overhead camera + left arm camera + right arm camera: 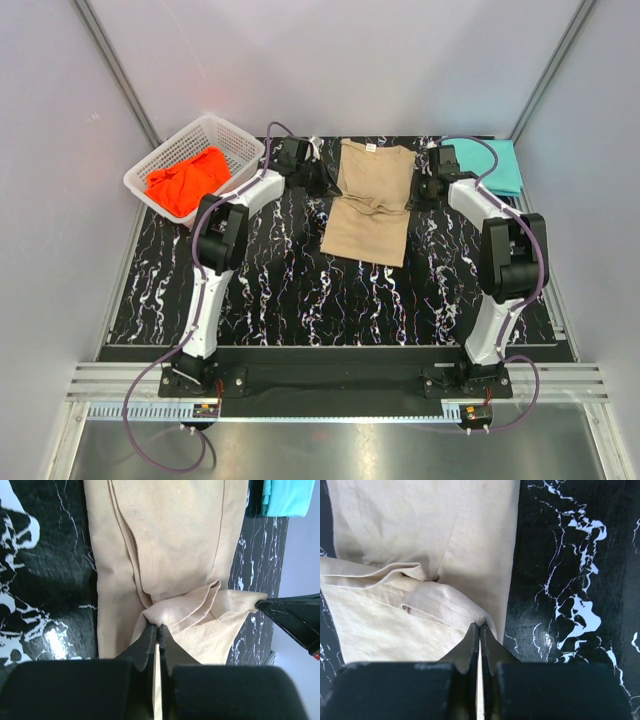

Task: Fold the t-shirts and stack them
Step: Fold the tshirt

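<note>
While left hand (156,628) and right hand (480,626) pinch it, the tan t-shirt (372,205) runs near-to-far, collar far.

Spread t-shirt (368,205) at counter (270,290) centre; basket (165,158) far left, a crumpled t-shirt (188,180) in it; folded t-shirt (497,165) far right; left gripper (156,627) and right gripper (480,626) at the spread t-shirt's two sides.

Your white lattice basket (240,145) stands askew at the far left corner of the desk (290,290), a black top veined with white. Pale grey walls (330,60) close in on three sides, and a silver rail (330,398) runs along the near edge.
</note>
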`<action>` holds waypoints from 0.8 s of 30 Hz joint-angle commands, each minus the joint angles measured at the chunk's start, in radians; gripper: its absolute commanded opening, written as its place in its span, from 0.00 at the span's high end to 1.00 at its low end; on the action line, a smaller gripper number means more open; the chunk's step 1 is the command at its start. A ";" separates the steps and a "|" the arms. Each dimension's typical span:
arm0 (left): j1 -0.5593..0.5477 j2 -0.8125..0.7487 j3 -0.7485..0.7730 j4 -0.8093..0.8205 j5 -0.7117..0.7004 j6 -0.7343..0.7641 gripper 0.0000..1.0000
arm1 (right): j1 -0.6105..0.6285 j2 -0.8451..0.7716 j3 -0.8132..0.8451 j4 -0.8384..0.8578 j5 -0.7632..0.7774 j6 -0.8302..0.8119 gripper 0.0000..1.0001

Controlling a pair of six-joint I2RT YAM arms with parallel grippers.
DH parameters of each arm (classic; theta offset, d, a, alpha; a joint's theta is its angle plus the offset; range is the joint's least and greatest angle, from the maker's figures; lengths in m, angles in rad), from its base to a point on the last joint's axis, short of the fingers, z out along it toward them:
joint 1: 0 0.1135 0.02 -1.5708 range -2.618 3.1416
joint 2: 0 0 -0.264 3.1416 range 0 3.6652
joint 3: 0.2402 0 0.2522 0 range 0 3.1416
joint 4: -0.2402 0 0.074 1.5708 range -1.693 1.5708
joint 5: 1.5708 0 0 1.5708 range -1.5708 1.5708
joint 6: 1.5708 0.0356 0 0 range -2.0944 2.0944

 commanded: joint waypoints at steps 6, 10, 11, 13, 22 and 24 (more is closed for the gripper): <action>0.018 0.007 0.065 0.037 -0.047 -0.005 0.87 | -0.021 0.097 0.160 0.007 0.054 -0.044 0.83; 0.018 -0.014 0.074 0.027 -0.093 -0.001 0.54 | -0.021 0.150 0.264 -0.046 0.075 -0.058 0.64; 0.020 -0.019 0.077 0.019 -0.112 0.009 0.53 | -0.020 0.154 0.273 -0.080 0.082 -0.053 0.59; 0.020 -0.049 0.067 0.004 -0.130 0.025 0.48 | -0.021 0.137 0.273 -0.088 0.077 -0.051 0.55; -0.013 -0.241 -0.221 -0.004 -0.158 0.168 0.49 | -0.021 -0.001 0.159 -0.204 -0.085 0.004 0.59; -0.017 -0.298 -0.327 -0.010 -0.170 0.190 0.49 | -0.021 -0.035 0.114 -0.209 -0.125 0.028 0.57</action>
